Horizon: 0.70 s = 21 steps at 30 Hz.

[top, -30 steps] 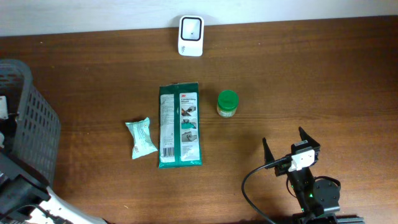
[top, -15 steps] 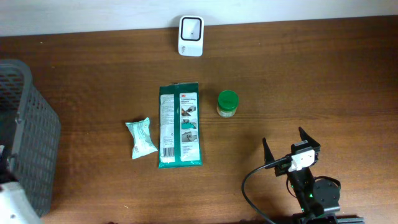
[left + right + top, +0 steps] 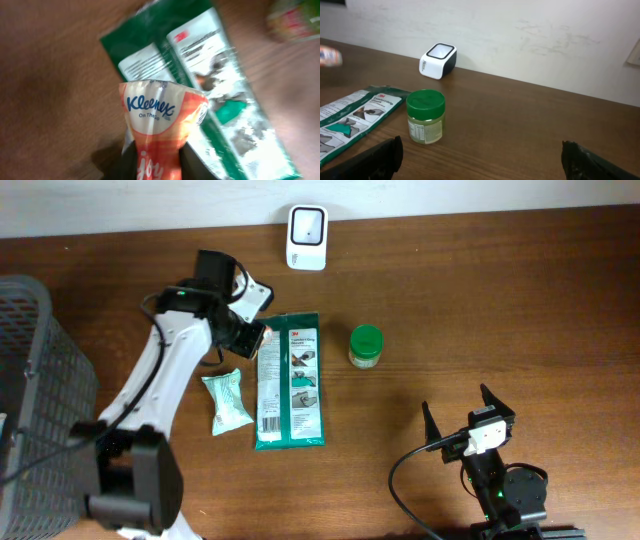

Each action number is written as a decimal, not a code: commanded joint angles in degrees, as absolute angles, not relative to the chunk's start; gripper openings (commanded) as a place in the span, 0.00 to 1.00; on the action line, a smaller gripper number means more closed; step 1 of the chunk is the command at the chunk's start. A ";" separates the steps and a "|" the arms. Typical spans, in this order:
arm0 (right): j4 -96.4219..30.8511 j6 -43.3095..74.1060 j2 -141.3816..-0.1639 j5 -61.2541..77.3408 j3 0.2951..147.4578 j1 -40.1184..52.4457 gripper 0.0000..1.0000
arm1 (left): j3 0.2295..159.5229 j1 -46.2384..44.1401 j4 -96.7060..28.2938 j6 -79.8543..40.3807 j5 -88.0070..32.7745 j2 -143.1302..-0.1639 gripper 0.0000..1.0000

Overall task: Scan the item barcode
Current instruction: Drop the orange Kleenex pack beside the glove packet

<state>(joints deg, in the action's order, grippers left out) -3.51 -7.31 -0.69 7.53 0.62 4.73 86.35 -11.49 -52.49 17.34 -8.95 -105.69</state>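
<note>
1. My left gripper [image 3: 252, 338] pinches a crumpled orange-and-white Kleenex pack [image 3: 162, 112] mid-bench, over the back-left corner of the green packet [image 3: 289, 380].
2. My right gripper [image 3: 457, 406], at the front right, is spread wide.
3. The bench [image 3: 520, 300] is dark wood, with a white wall [image 3: 520, 35] behind.

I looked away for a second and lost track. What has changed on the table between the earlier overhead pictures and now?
The left gripper swung in from inside the grey mesh basket toward the centre. It now holds an orange-and-white Kleenex tissue pack over the top left corner of the flat green packet. Unchanged: small teal pouch, green-lidded jar, white scanner, open right gripper.
</note>
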 commanded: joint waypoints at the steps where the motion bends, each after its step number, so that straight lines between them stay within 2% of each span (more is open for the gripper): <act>1: -3.88 -7.05 -0.32 7.66 0.32 5.28 0.98 | 86.32 -11.51 -52.23 17.12 -1.93 -111.00 0.33; 2: -3.88 -7.05 -0.30 7.66 0.32 5.28 0.98 | 86.32 -11.51 -51.92 17.10 -1.48 -112.31 0.53; 3: -3.88 -7.05 -0.30 7.66 0.32 5.28 0.98 | 86.32 -11.51 -51.48 16.01 -1.37 -113.51 0.99; 7: -3.88 -7.07 -0.32 7.66 0.32 5.28 0.98 | 90.54 -11.40 -52.60 4.54 -1.06 -113.69 0.99; 9: -3.88 -7.07 -0.30 7.66 0.32 5.28 0.98 | 104.77 -11.07 -65.82 -1.15 -1.78 -113.12 0.99; 13: -3.88 -7.05 -0.30 7.66 0.32 5.28 0.99 | 124.33 -11.07 -80.38 -0.71 -10.57 -113.12 0.99; 15: -3.88 -7.07 -0.32 7.66 0.32 5.28 0.99 | 134.72 -10.68 -86.80 -0.01 -10.76 -113.12 0.99; 19: -3.88 -7.07 -0.32 7.66 0.32 5.28 0.98 | 157.64 -8.93 -93.65 -0.97 -10.28 -113.12 0.99; 21: -3.88 -7.05 -0.32 7.66 0.32 5.28 0.98 | 167.46 -4.23 -94.56 -4.97 -9.21 -113.10 0.99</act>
